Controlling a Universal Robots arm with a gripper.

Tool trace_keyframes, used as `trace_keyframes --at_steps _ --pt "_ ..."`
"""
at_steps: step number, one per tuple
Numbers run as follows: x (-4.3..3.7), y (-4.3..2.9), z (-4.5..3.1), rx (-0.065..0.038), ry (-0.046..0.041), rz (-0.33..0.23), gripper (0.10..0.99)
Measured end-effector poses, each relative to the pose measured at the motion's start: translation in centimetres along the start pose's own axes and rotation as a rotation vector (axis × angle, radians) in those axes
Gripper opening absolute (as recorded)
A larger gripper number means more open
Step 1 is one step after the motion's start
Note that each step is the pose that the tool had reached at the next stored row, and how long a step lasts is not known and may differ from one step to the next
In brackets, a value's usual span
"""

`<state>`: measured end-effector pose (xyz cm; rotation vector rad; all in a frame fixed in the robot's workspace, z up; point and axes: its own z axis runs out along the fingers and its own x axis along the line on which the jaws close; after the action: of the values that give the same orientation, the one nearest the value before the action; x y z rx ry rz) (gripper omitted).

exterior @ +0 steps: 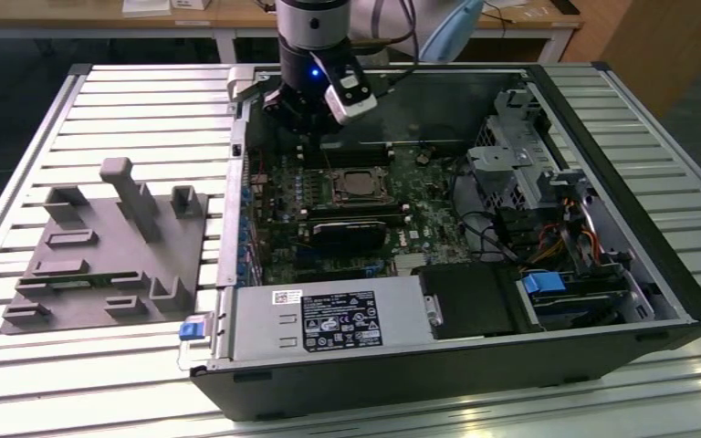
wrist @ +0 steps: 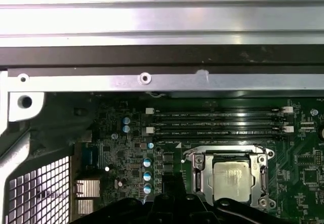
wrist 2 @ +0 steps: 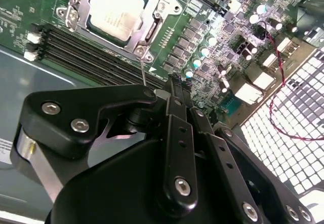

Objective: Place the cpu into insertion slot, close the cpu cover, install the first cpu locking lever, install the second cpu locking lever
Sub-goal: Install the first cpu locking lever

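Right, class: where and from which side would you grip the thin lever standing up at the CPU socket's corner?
Probably the free upper end of the lever, approached from above: it is a thin wire rising off the board, its foot tucked against the cpu cover.

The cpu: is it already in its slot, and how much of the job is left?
Done: the cpu sits in the insertion slot, with the cpu cover lying flat around it. In hand: the gripper hovers close by, near a thin upright lever rod. Left: the locking levers, apparently not latched.
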<state>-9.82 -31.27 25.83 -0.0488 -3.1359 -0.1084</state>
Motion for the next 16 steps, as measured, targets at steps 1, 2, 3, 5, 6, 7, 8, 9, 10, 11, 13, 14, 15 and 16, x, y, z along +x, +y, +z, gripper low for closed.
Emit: trace_keyframes --at_steps 1,2,3,5,6,7,8,9,10,11,13,14,15,16 --pt "0.04 0.07 0.05 0.0 0.0 -0.001 0.118" --pt "0.07 0.16 0.09 0.0 0.0 -0.001 0.118" --pt "0.1 0.26 0.13 0.0 0.0 -0.002 0.118" --pt "0.15 0.45 0.2 0.0 0.0001 -0.002 0.118" --pt "0.18 0.53 0.24 0.0 0.0 -0.003 0.118" --pt "0.21 0.62 0.27 0.0 0.0001 -0.003 0.118" --pt "0.23 0.7 0.3 0.0 0.0001 -0.003 0.118" --pt "0.25 0.79 0.33 0.0 0.0002 -0.004 0.118" --pt "0.26 0.87 0.35 0.0 0.0002 -0.004 0.118" --pt "0.26 0.95 0.37 0.0 0.0002 -0.004 0.118" --pt "0.26 1.09 0.41 0.0 0.0002 -0.004 0.118" --pt "0.27 1.15 0.42 0.0 0.0002 -0.004 0.118" --pt "0.27 1.2 0.43 0.0 0.0003 -0.004 0.118" --pt "0.27 1.25 0.44 0.0 0.0002 -0.004 0.118"
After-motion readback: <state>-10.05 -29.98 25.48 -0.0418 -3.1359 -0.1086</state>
